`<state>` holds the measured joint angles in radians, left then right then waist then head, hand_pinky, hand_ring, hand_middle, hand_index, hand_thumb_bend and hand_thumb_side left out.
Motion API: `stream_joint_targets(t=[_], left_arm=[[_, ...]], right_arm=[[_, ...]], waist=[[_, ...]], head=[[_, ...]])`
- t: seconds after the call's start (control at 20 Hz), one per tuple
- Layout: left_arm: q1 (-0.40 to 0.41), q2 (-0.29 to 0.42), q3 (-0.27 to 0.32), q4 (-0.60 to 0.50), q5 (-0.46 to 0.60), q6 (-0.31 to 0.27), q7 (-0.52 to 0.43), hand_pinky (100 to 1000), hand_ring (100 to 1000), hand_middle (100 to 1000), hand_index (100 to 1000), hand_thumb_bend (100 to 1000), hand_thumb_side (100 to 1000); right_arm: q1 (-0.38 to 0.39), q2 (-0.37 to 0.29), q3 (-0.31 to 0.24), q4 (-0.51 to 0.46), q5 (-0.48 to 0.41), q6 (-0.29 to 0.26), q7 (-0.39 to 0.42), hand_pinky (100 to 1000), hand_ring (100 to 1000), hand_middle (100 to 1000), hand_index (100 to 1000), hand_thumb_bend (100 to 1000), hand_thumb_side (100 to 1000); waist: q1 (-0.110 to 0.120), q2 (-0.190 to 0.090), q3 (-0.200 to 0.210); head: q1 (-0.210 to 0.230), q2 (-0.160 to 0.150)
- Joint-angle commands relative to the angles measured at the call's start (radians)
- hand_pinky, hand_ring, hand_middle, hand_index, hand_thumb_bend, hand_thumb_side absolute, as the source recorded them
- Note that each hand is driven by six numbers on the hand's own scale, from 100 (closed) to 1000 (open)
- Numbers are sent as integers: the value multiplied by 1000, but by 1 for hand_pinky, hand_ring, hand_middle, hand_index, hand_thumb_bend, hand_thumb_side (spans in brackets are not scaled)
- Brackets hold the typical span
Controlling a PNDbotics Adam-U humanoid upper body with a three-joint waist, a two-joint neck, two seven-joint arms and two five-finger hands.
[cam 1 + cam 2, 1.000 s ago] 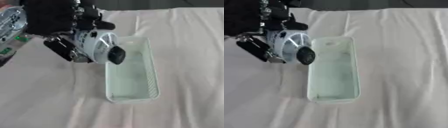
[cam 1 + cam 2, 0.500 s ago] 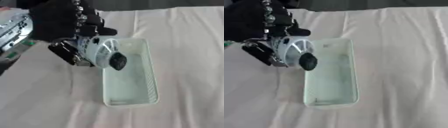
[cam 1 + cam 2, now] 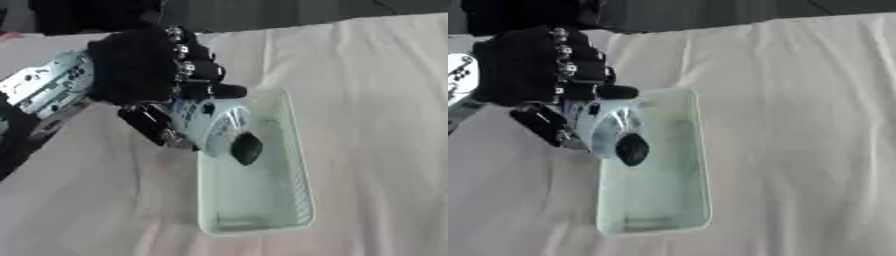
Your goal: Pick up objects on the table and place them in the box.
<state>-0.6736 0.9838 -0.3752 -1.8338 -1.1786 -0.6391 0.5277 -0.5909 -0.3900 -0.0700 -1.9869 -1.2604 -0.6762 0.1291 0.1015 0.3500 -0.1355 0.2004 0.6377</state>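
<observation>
A white, round-bodied object (image 3: 213, 131) with a black knob (image 3: 246, 148) at its front is held above the far-left part of the pale translucent box (image 3: 293, 165), overlapping the box's left long rim. The object's axis runs from the upper left to the lower right, with the black knob pointed down and toward the box interior. The fingers of the left hand (image 3: 144, 75) are curled round the upper side of the object, and a black thumb (image 3: 150, 125) is set against its left side. The box is a long rectangle lying on a table covered in white cloth (image 3: 376, 100), its long axis running from the far edge toward the near edge of the table. The box interior appears unoccupied below the object. Open cloth is seen to the right of the box and beyond its near end. The right hand is not seen in either view.
</observation>
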Motion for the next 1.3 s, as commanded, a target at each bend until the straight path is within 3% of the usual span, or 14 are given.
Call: stream_joint_targets(t=[0.05, 0.35, 0.4, 0.45, 0.5, 0.55, 0.6, 0.65, 0.7, 0.8, 0.9, 1.1, 1.15, 1.3], left_arm=[[-28, 3, -3, -5, -13, -13, 57, 100, 100, 100, 140, 100, 676], [-58, -15, -28, 2, -17, -27, 129, 100, 100, 101, 146, 100, 684], [-63, -21, -36, 1, -10, -35, 141, 100, 100, 157, 178, 100, 741], [-66, -22, -38, 4, -8, -40, 146, 100, 100, 140, 170, 100, 729], [-69, -25, -45, 3, -1, -50, 154, 231, 268, 382, 305, 100, 858], [-71, -27, -50, 2, 6, -59, 159, 161, 166, 317, 264, 100, 832], [-72, -26, -54, 2, 11, -66, 160, 257, 310, 410, 322, 100, 866], [-73, -26, -56, 2, 14, -71, 158, 415, 553, 572, 413, 106, 917], [-73, -24, -59, 0, 14, -76, 154, 559, 693, 678, 447, 122, 958], [-70, -22, -62, -4, 9, -84, 146, 636, 757, 730, 475, 134, 978], [-66, -19, -62, -5, 4, -89, 138, 778, 852, 812, 536, 161, 1000], [-55, -15, -60, 0, -6, -94, 125, 837, 886, 846, 566, 223, 996], [-54, -15, -59, 0, -7, -94, 123, 823, 879, 838, 554, 191, 1000], [-47, -12, -57, 6, -10, -91, 113, 836, 883, 847, 569, 270, 961]], right_arm=[[-24, -23, -9, -13, -5, 3, -8, 185, 322, 417, 551, 100, 1000], [-30, -27, -8, -13, -11, 5, -12, 185, 322, 417, 551, 100, 1000], [-31, -29, -8, -13, -12, 4, -12, 186, 322, 417, 550, 100, 1000], [-30, -29, -8, -13, -13, 4, -12, 186, 322, 417, 550, 100, 1000], [-30, -31, -8, -13, -13, 3, -12, 186, 322, 416, 549, 100, 1000], [-30, -32, -8, -13, -14, 3, -12, 186, 322, 416, 549, 100, 1000], [-30, -33, -8, -13, -15, 2, -12, 186, 322, 416, 549, 100, 1000], [-29, -34, -8, -13, -16, 2, -11, 186, 322, 416, 549, 100, 1000], [-28, -35, -7, -13, -16, 2, -11, 186, 322, 416, 549, 100, 1000], [-27, -37, -8, -13, -17, 1, -11, 186, 322, 416, 549, 100, 1000], [-26, -38, -8, -13, -18, 0, -10, 186, 322, 416, 549, 100, 1000], [-23, -39, -9, -13, -18, -2, -8, 186, 322, 416, 549, 100, 1000], [-22, -39, -8, -13, -18, -2, -7, 186, 322, 416, 549, 100, 1000], [-19, -39, -9, -13, -18, -3, -5, 186, 322, 416, 549, 100, 1000]], waist=[[-1, -15, -2], [6, -17, -6], [7, -18, -7], [7, -18, -6], [8, -20, -6], [9, -21, -6], [9, -22, -5], [10, -23, -4], [10, -24, -3], [10, -25, 0], [10, -26, 2], [8, -27, 7], [8, -27, 7], [5, -27, 10]], head=[[10, -11], [14, -7], [12, -6], [12, -6], [9, -6], [7, -6], [6, -6], [4, -6], [2, -5], [0, -4], [-2, -3], [-4, -2], [-4, -2], [-5, 0]])
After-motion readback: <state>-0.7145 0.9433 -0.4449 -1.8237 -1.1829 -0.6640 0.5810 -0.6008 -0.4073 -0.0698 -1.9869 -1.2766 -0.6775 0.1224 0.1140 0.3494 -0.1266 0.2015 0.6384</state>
